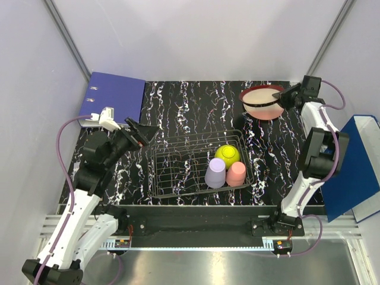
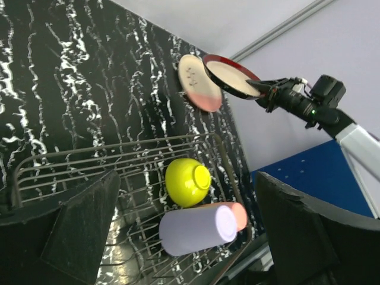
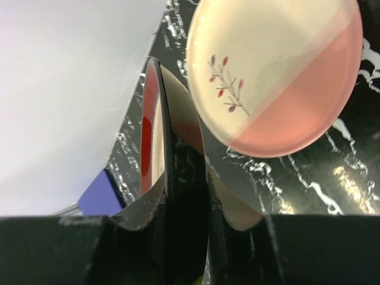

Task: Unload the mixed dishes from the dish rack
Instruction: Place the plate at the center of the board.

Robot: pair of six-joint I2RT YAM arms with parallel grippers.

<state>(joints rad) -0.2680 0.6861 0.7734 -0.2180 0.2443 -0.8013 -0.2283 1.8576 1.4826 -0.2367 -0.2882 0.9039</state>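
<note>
The wire dish rack (image 1: pixel 178 166) stands mid-table. In its right end sit an upturned yellow-green bowl (image 1: pixel 227 155), a lavender cup (image 1: pixel 215 173) and a smaller pink cup (image 1: pixel 236 174); they also show in the left wrist view: the bowl (image 2: pixel 187 181), the lavender cup (image 2: pixel 196 230) and the pink cup (image 2: pixel 240 215). My left gripper (image 1: pixel 145 133) is open and empty above the rack's left end. My right gripper (image 1: pixel 284 95) is shut on the rim of the dark-red-rimmed plate (image 3: pixel 155 136), holding it tilted just above the cream-pink plate (image 3: pixel 279 77), which lies on the table at the back right.
A blue binder (image 1: pixel 116 98) lies at the table's back left corner. A second blue binder (image 1: pixel 356 166) stands off the table's right edge beside the right arm. White walls close the back and sides.
</note>
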